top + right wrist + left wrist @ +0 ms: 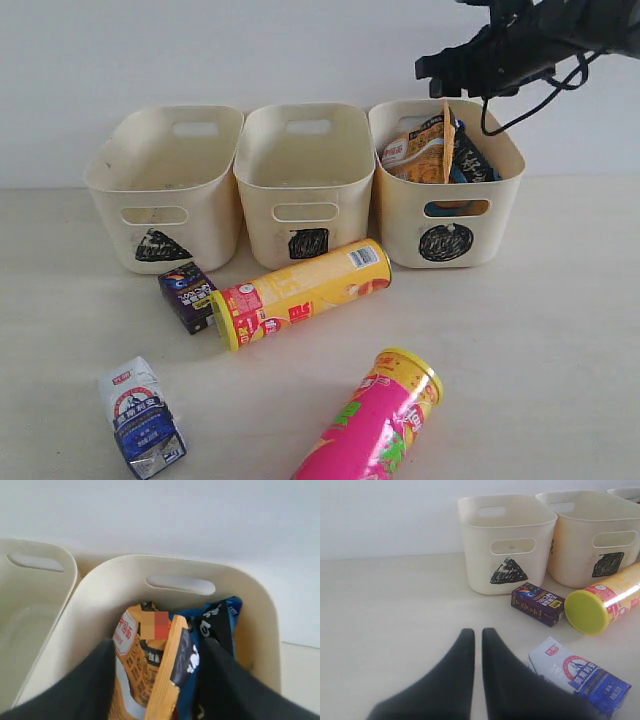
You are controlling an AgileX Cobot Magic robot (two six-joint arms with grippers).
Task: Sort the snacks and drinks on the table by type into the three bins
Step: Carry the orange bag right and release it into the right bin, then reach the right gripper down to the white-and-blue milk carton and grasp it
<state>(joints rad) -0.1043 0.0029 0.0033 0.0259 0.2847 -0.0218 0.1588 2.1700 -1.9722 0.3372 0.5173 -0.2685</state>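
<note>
The orange-brown bag (420,155) and the blue-black bag (470,162) stand in the circle bin (500,215). My right gripper (438,68) hangs just above them, open, its jaws wide on either side of the orange-brown bag (135,655) and blue-black bag (220,620) without touching. The yellow tube (300,292) lies before the square bin (305,165), with the purple carton (188,295) at its lid. On the table front lie the pink tube (375,420) and the white and blue carton (142,418). My left gripper (474,631) is shut and empty, well above the table beside the white carton (580,677).
The triangle bin (165,180) and the square bin look empty. The three bins stand in a row against the pale back wall. The purple carton (538,602) and the yellow lid (587,611) lie in front of the triangle bin (507,540).
</note>
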